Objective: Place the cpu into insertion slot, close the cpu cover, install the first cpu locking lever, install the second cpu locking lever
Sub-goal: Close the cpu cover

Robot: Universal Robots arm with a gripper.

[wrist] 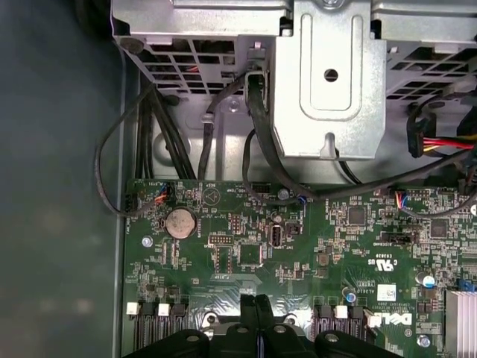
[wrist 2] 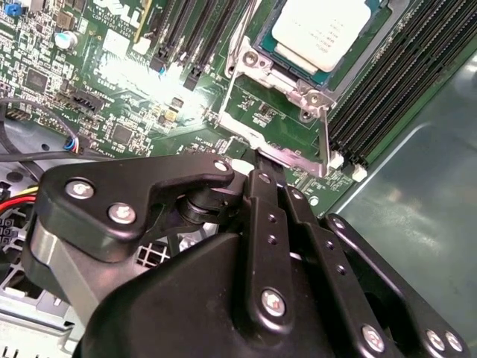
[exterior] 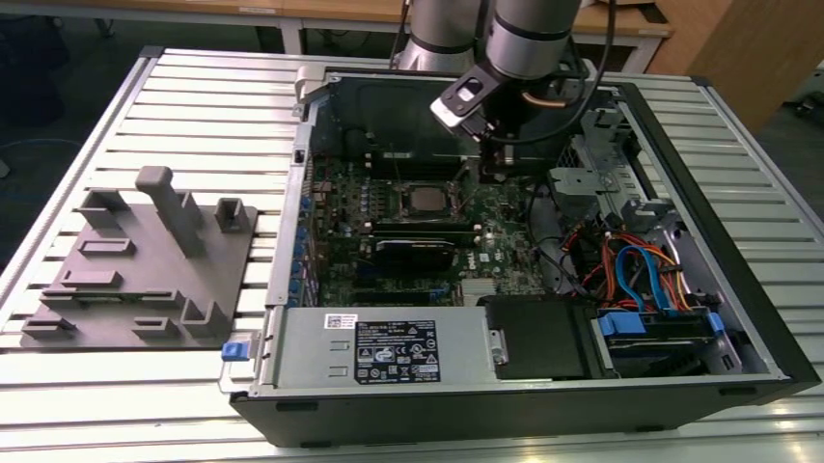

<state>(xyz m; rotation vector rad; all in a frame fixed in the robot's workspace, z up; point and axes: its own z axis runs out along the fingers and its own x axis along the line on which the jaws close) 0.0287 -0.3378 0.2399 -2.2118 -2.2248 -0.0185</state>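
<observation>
Presently, case: an open black metal computer case (exterior: pixel 515 417) is lying on its side on a pale slatted metal table (exterior: pixel 193 87).
Board: a green circuit board (exterior: pixel 345 210) is covering the case floor.
Gripper: the black link-arm gripper (wrist 2: pixel 258 160) is hanging low over the board, just beside the socket on the exterior view's right. Its fingers (wrist 2: pixel 270 224) are pressing together, with the tips touching the cover's free edge. Whether a thin lip is nipped between them cannot be told.
Insertion slot: the small square socket with a metal-edged rim (wrist 2: pixel 282 77) is carrying the chip.
Cpu cover: the thin silver metal frame plate with a cut-out middle (wrist 2: pixel 297 159) is standing swung open, off the insertion slot.
Cpu: the small flat square chip with a dull silvery top (wrist 2: pixel 320 30) is sitting in the insertion slot, uncovered.
Step in hand: by judgement, placing is done and closing the cpu cover is being worked.
Next move calls for: swinging the free edge about its hinge and down over the cpu, without slipping off the thin metal.
Pointing and axis: the free edge is pointing away from the cpu, toward the gripper. The plate is near-square, so no long axis is showing. The steepness of its tilt cannot be told.
</observation>
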